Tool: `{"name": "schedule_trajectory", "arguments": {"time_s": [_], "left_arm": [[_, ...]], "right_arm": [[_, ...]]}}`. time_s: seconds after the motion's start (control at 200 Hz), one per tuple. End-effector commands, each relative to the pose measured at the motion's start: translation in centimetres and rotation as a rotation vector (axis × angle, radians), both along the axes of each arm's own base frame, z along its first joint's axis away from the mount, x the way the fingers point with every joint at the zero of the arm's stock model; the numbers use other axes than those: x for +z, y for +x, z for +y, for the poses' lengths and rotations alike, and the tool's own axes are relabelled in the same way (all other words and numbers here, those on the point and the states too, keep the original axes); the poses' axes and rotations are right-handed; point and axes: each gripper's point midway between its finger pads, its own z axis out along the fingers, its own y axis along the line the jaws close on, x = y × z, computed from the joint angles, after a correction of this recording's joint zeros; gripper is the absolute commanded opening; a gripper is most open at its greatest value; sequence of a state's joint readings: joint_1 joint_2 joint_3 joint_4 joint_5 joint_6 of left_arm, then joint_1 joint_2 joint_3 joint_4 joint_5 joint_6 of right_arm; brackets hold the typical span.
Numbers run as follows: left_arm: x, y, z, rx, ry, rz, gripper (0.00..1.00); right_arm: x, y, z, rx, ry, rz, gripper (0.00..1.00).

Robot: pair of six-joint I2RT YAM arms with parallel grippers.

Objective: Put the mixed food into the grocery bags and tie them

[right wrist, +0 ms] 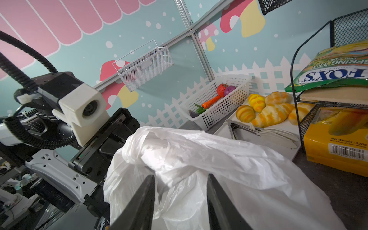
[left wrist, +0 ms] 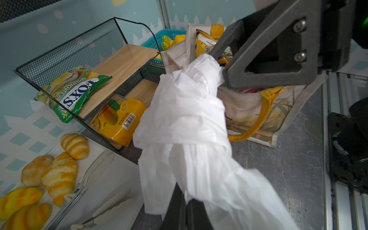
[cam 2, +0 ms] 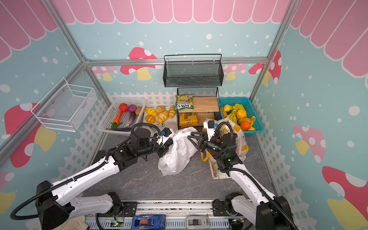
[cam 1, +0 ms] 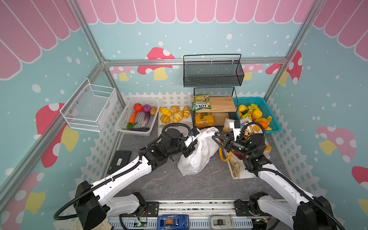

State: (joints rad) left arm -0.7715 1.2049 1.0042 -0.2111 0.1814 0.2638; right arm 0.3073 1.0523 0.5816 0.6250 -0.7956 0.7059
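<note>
Green FOX'S SPRING TEA packet [left wrist: 73, 93] on shelf [left wrist: 123, 59]; left tool [left wrist: 185, 201] clenched on white bag [left wrist: 187, 119], right tool [right wrist: 180, 176] released.

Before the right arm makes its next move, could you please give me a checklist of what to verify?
1. The left pincer is shut on the white plastic bag: ok.
2. The right pincer is open, jaws either side of a fold of the bag: ok.
3. Bag's neck is bunched and wrapped round; knot finished: cannot tell.
4. What the bag holds: cannot tell, the plastic hides it.
5. The tote is tied: not ok, mouth open, yellow packet showing.
</note>
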Motion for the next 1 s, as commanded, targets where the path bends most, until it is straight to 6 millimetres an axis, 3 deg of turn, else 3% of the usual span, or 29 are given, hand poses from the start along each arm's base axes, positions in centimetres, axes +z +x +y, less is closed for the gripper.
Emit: {"name": "schedule_trajectory", "arguments": {"time_s": [0.0, 0.37, 0.746, 0.996], "left_arm": [[2.1, -0.1, 0.0, -0.012, -0.047, -0.025, 0.0], [2.0, -0.1, 0.0, -0.011, -0.046, -0.023, 0.0], [2.3, 0.0, 0.2, 0.008, -0.054, -0.023, 0.0], [2.5, 0.7, 0.9, 0.059, -0.064, -0.021, 0.0]], "right_arm": [[1.4, -0.1, 0.1, 0.019, 0.034, -0.027, 0.38], [1.2, -0.1, 0.3, 0.034, 0.039, -0.021, 0.15], [-0.8, 0.0, 0.0, 0.018, 0.006, 0.008, 0.02], [-2.1, 0.1, -0.7, -0.02, -0.046, 0.027, 0.0]]}}
